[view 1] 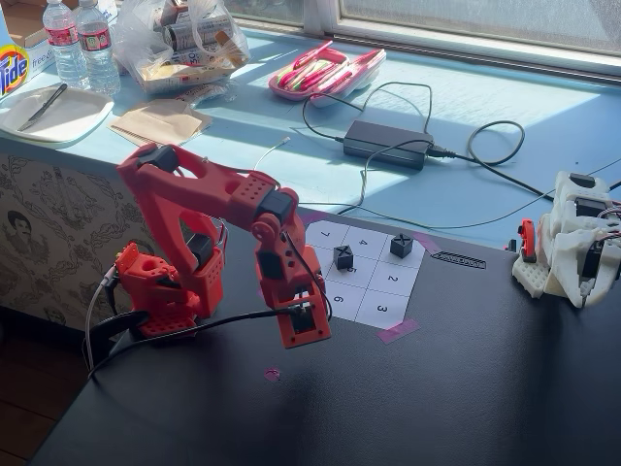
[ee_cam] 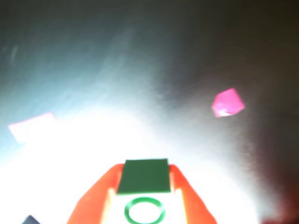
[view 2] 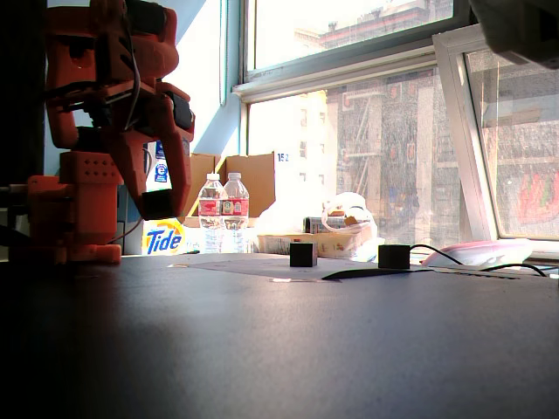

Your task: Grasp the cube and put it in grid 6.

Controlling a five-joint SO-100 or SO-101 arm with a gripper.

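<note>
Strong sunlight came through a big window (view 2: 367, 131) and fell across a pale blue counter (view 1: 543, 116) behind the black table (view 1: 437, 388). Buildings showed outside the glass. Below the counter hung a patterned cloth (view 1: 58, 233), above a wooden floor (view 1: 24, 388).

A lived-in room by a city-facing window (view 2: 349, 122), used as a hobby bench. At twelve o'clock in a fixed view, the blue ledge (view 1: 505, 116) holds a laptop charger (view 1: 388, 143); at ten o'clock sit water bottles (view 1: 78, 39), a snack bag (view 1: 184, 39) and a Tide box (view 1: 12, 68) (household clutter, not lab stock).
</note>
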